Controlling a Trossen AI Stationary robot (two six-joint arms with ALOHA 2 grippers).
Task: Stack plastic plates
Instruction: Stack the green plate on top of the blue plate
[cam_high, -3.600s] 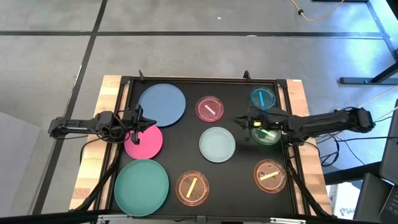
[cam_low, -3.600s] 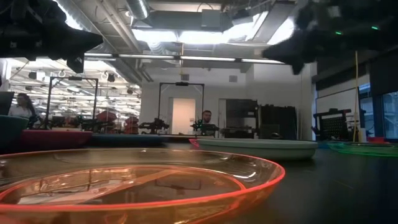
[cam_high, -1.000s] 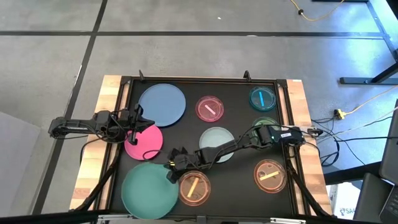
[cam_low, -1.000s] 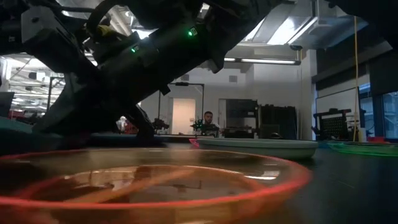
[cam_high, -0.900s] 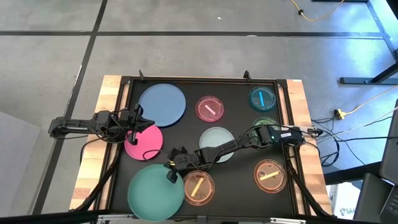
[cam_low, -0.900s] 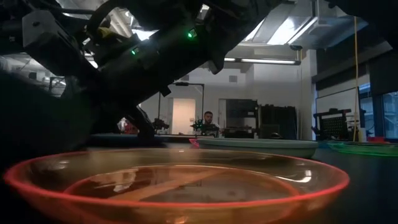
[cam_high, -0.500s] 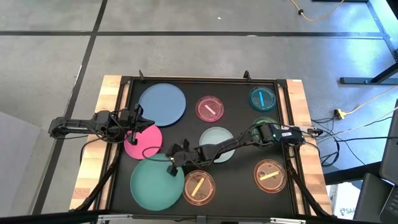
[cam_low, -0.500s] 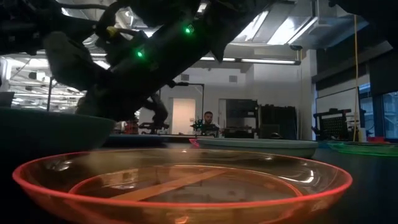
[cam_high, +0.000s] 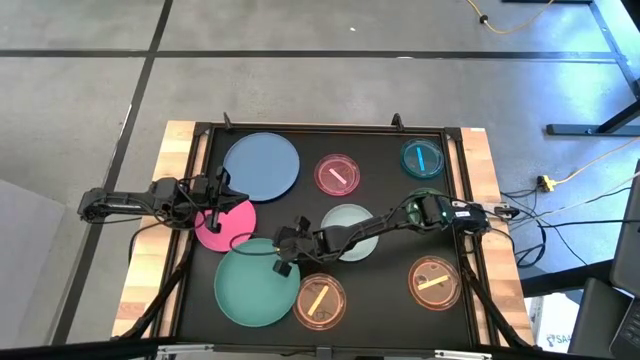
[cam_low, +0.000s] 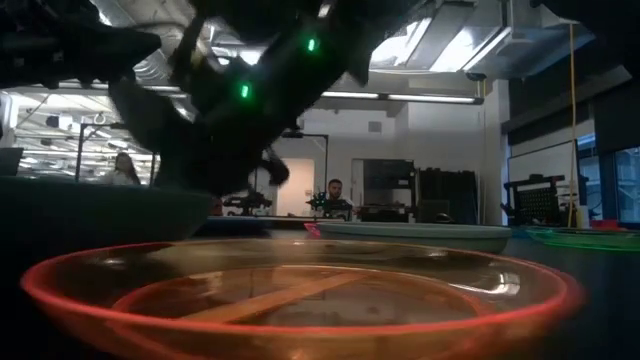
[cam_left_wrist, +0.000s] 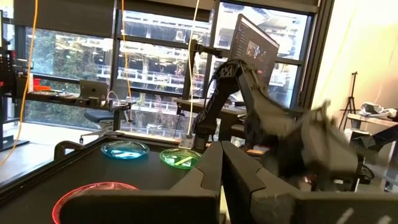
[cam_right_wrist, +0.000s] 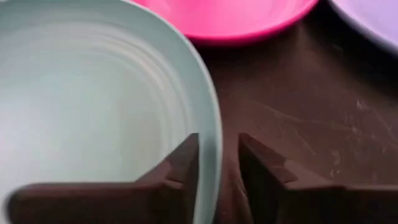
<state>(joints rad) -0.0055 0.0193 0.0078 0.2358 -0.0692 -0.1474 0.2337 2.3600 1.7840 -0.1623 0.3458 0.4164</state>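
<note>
Straddled the teal plate (cam_high: 252, 285) at its rim with the right hand (cam_high: 285, 252), 1 finger inside the lip and 1 outside, still open around the thin edge. Likely placed there because a flat disc offers no other purchase. Sat at the near-left of the tabletop (cam_high: 385, 292), far edge at or just over the magenta plate (cam_high: 222, 222), close beside an orange dish (cam_high: 318, 300); could not tell whether lifted. Reached across from the right side, probably to pair it with the equally large blue plate (cam_high: 262, 168). Parked the left hand (cam_high: 215, 195) over the magenta plate's far edge, fingers pressed together, nothing visible between.
</note>
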